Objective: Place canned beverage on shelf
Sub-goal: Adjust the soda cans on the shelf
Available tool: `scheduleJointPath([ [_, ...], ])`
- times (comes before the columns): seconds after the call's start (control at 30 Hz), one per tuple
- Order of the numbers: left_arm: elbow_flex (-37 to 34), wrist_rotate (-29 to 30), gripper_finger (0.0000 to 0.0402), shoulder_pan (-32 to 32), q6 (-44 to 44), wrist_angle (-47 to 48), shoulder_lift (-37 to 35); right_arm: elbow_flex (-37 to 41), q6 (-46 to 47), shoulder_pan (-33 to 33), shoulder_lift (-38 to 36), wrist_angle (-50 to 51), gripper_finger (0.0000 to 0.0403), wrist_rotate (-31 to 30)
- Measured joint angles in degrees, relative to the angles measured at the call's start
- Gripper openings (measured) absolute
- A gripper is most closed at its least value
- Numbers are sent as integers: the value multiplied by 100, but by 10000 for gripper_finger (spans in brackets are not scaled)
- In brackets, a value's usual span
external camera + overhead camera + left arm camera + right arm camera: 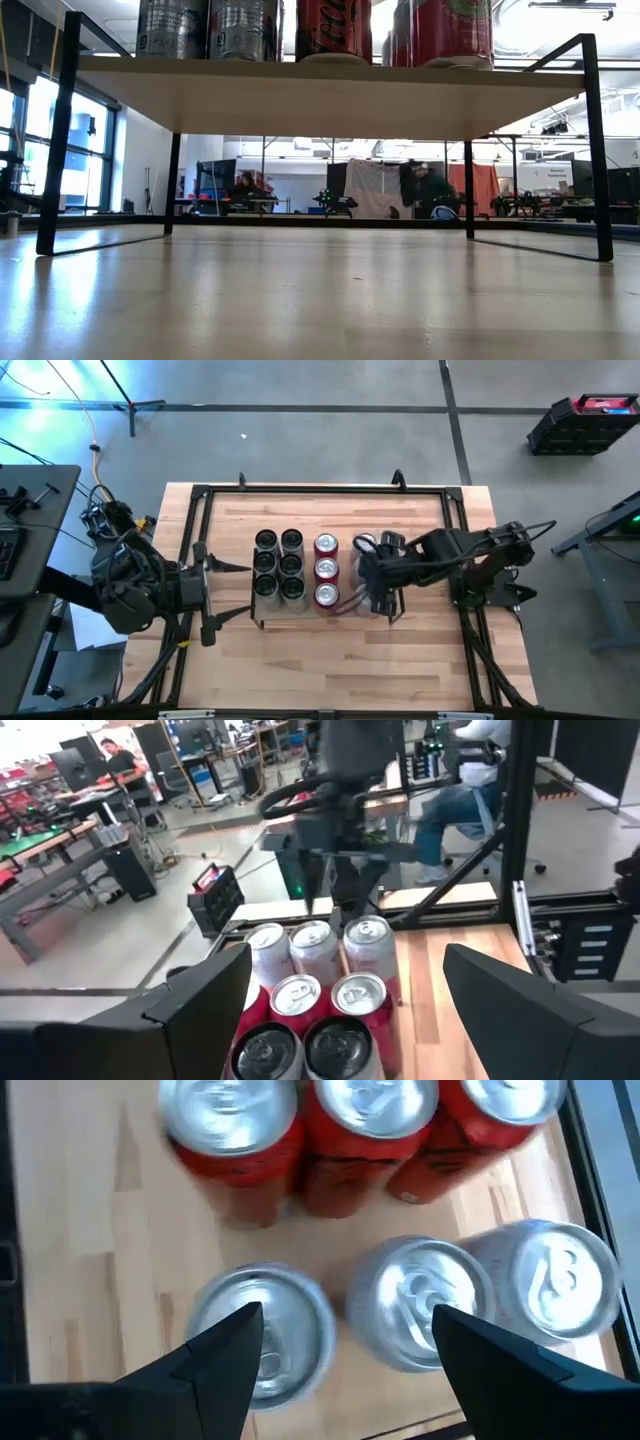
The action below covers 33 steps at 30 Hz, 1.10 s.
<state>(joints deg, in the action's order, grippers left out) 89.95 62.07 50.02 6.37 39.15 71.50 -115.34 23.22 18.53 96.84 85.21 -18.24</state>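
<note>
The shelf (308,612) stands mid-table and carries all the canned beverages upright on its board (330,100). There are several dark cans (278,563) at its left, three red cans (326,569) in a row, and three silver cans (420,1305) at its right end. My right gripper (345,1320) hovers open above the silver cans (364,546), slanting down, its fingers over two of their tops, holding nothing. My left gripper (240,590) stands open and level at the shelf's left end, facing the dark cans (305,1048) and clear of them.
Black rails (320,488) edge the wooden tabletop. Bare wood lies in front of the shelf (330,660) and behind it. The low view shows open space under the shelf board between its thin black wire end frames (60,130). People sit at desks in the room beyond.
</note>
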Motion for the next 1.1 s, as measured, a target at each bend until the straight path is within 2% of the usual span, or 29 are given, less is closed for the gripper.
scheduleJointPath([
  [0.27, 0, 1, 323, 10, 119, 8, 0, -1, -385, -242, 91, 17, 276, 584],
  [0.53, 0, 1, 323, 72, 197, 11, -2, -29, -680, -214, 304, -13, 275, 716],
  [1.1, 0, 6, 323, 68, 201, -132, -4, -59, -524, -280, 203, 192, 275, 427],
])
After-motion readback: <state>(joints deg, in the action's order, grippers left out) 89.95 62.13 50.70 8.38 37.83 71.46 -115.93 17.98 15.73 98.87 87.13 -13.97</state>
